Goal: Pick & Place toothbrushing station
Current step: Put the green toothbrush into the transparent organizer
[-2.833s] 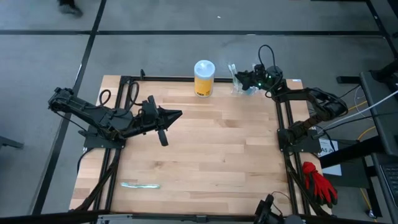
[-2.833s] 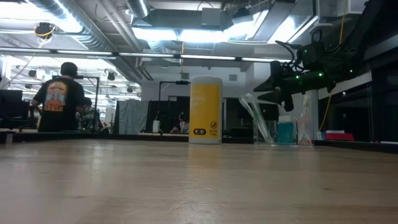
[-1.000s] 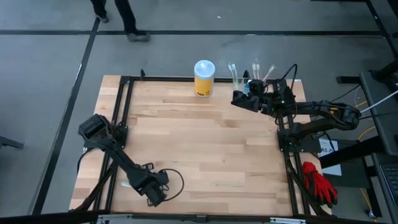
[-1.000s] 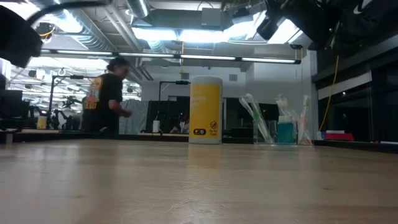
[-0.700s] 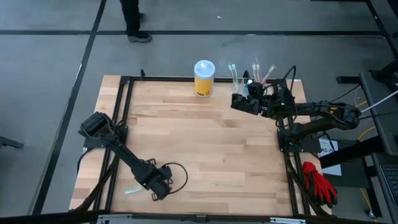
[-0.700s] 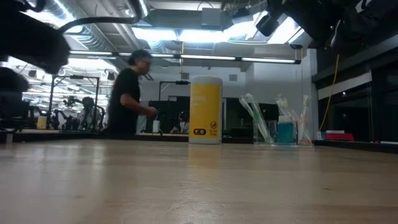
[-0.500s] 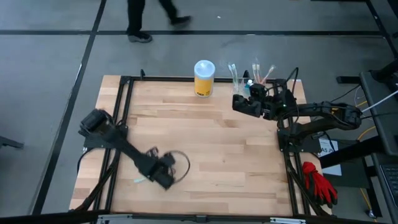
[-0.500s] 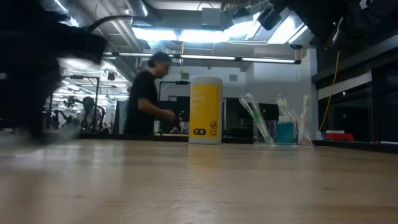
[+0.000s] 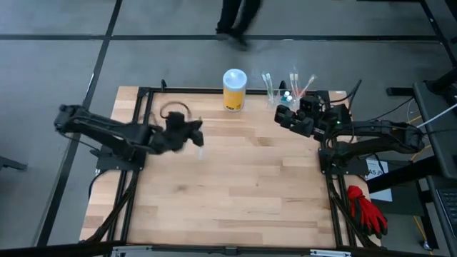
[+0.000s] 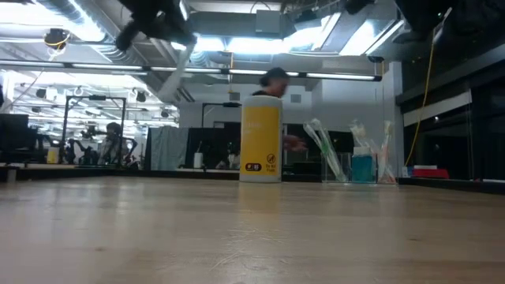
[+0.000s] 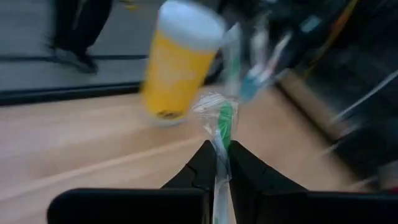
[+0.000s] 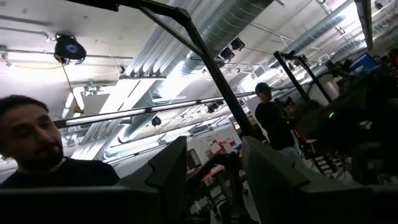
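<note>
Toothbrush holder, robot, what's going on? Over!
Left gripper shut on wrapped toothbrush, up over the table's left. Right gripper open beside toothbrushing station. Yellow canister stands beside it.

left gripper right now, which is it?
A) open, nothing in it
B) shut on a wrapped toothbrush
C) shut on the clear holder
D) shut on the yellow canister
B: in the left wrist view the left gripper is shut on a thin wrapped toothbrush with a green stripe, while the yellow canister stands apart, farther off on the table.
</note>
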Controlling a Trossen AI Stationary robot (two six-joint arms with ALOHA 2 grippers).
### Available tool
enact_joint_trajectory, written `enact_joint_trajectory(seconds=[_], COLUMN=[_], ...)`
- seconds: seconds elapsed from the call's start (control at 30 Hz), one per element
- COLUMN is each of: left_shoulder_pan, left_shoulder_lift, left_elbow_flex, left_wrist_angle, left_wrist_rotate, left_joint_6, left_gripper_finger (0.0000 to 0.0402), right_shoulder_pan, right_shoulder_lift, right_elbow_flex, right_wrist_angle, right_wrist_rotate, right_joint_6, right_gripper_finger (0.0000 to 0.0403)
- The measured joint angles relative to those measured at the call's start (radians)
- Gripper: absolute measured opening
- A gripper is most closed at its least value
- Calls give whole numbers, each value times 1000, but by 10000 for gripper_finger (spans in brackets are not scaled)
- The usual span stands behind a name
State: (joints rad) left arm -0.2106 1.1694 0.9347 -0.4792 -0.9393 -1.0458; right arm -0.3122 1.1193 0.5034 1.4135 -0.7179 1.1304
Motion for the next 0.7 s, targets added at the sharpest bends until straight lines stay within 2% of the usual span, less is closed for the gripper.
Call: enact_joint_trajectory(seconds=[0.07,0.17,0.27,0.37,0.53,0.7], left_shoulder_pan=[47,122,187,210,213,244], left_shoulder_lift=[-79,-154,-158,-90,70,199], left_elbow_flex=[-90,-254,-409,-502,-488,-348], left_wrist_angle=[214,554,879,1134,1376,1411], left_wrist_rotate=[87,305,529,646,727,848], left_joint_6=[57,41,-124,-345,-621,-765], left_gripper_finger=[17,17,17,17,17,17], right_shoulder_pan=[0,0,0,0,2,51], right_shoulder_lift=[-17,-39,-46,-46,-46,-48], right_elbow_flex=[0,0,0,0,2,77], right_wrist_angle=[-14,-91,-205,-281,-319,-424], right_wrist_rotate=[-4,-24,-61,-102,-129,-165], right_joint_6=[-24,-82,-166,-260,-542,-945], right_gripper_finger=[155,155,155,155,155,154])
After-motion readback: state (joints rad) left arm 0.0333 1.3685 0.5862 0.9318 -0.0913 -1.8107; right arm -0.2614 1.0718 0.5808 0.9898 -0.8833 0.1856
